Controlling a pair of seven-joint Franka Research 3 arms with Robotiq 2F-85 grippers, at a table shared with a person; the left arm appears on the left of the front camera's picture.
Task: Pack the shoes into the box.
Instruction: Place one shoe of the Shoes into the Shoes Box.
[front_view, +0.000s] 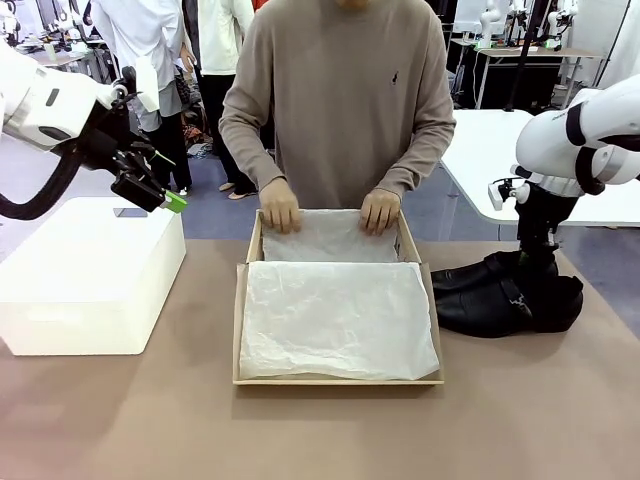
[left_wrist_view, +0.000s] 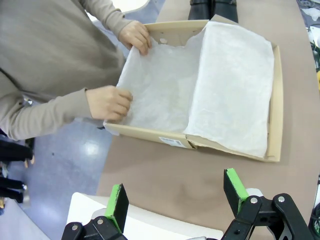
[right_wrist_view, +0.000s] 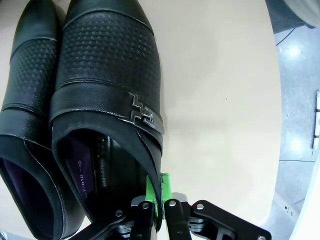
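Two black shoes (front_view: 505, 293) lie side by side on the brown table (front_view: 320, 440), just right of the box (front_view: 338, 380), toes toward it. Right gripper (right_wrist_view: 159, 181): green pads pinched on the collar edge of one shoe, below its metal buckle (right_wrist_view: 142, 112). Left gripper (left_wrist_view: 175, 187): fingers spread wide, holding nothing, above the white bin (front_view: 90, 270). Box open, lined with white tissue paper (front_view: 335, 320). A person's hands (front_view: 280, 207) rest on the tissue at the far end.
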